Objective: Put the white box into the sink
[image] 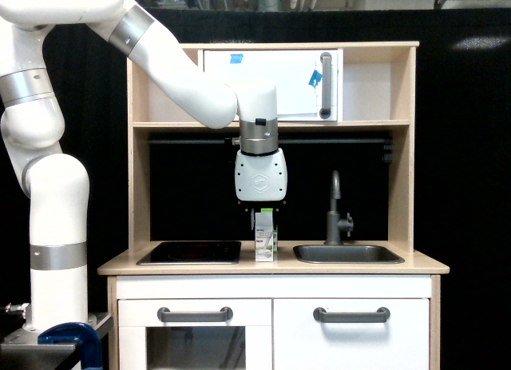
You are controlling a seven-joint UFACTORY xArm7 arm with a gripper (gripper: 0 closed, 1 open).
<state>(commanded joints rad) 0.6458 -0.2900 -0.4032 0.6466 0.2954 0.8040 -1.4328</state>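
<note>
The white box [263,242] stands upright on the wooden counter, between the stove plate and the sink [347,254]. Close behind it, on the exterior view's right, peeks a carton with a green top [275,230]. My gripper [264,216] hangs down at a slight tilt right above the white box, open, with its fingertips level with the box's top and one on either side. Nothing is held. The sink is a shallow dark grey basin with a tall tap [334,210] at its back.
A flat black stove plate [190,252] with red marks lies to the left of the box. A shelf [271,125] and a white cabinet with a grey handle [325,85] sit above the arm's wrist. Wooden side walls close in the counter.
</note>
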